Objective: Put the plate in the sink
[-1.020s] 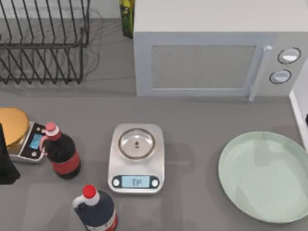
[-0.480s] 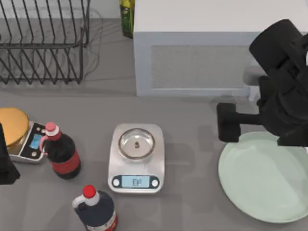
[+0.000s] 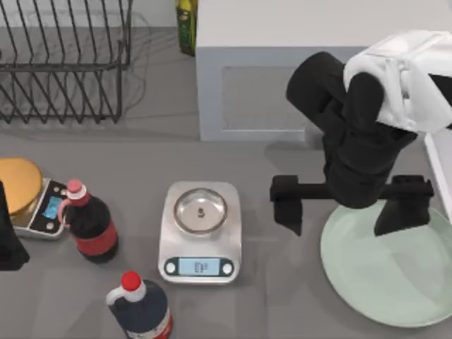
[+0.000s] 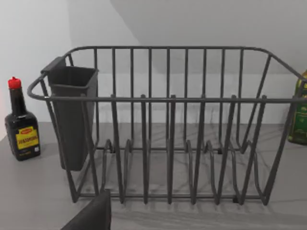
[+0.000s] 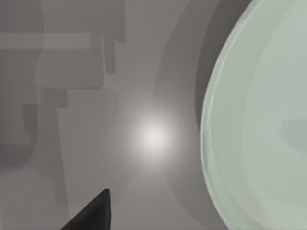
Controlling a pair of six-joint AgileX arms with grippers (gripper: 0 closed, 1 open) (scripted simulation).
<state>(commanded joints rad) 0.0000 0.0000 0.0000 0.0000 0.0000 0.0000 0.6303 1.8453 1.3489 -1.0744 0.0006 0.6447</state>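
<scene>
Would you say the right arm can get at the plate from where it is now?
Probably yes. The right gripper hangs open over the plate, its fingers straddling the plate's far-left rim, with nothing between them; the kitchen scale stands well clear to the left.

A large round plate (image 3: 385, 272), pale mint green, smooth and shallow with a low raised rim, lies flat and upright on the grey desk at the top view's lower right. Its far edge is partly covered from above. Nothing rests in it. Just beyond it, along the desk's right edge, runs a narrow slanting white strip, the rim of the sink (image 3: 438, 169). The right wrist view shows the plate's curved rim against the desk.
</scene>
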